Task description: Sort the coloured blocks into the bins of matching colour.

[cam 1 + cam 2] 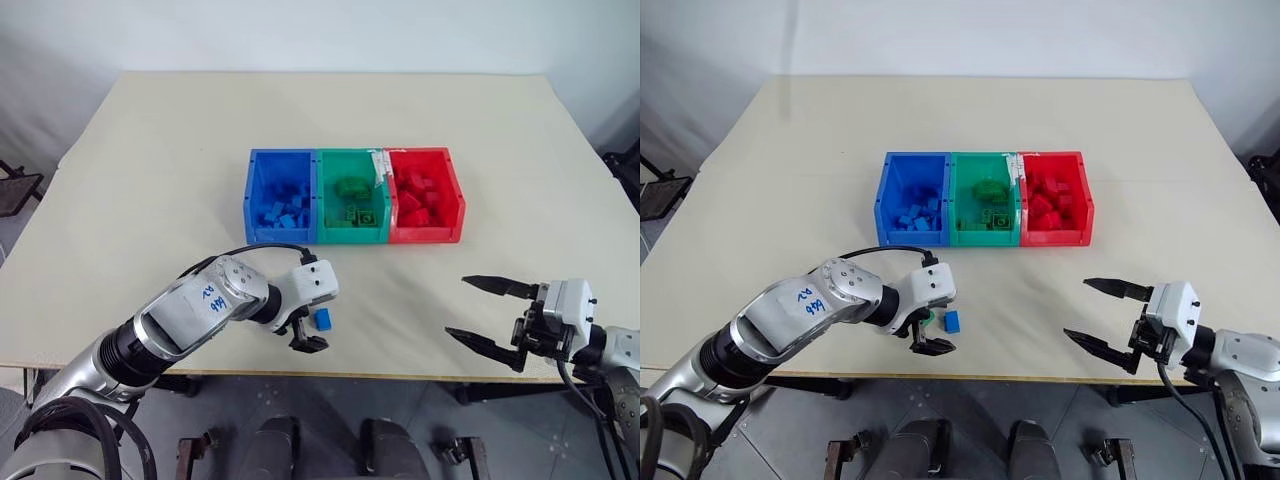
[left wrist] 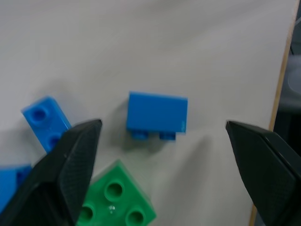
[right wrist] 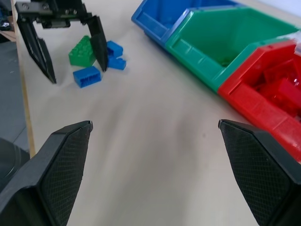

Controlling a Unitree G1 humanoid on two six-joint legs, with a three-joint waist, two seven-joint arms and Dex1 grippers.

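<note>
L gripper (image 2: 160, 136): fingers wide, straddling blue brick (image 2: 157, 116) on table (image 1: 150, 180). R gripper (image 1: 487, 312): fingers wide, empty.

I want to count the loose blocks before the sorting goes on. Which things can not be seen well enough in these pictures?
- Head views: left gripper and its wrist cover the loose blocks; just one blue block shows.
- Left wrist view: a second blue block sits partly behind a finger; the green block is cut off at the edge.
- Bins: their blocks overlap, too small to count.
</note>
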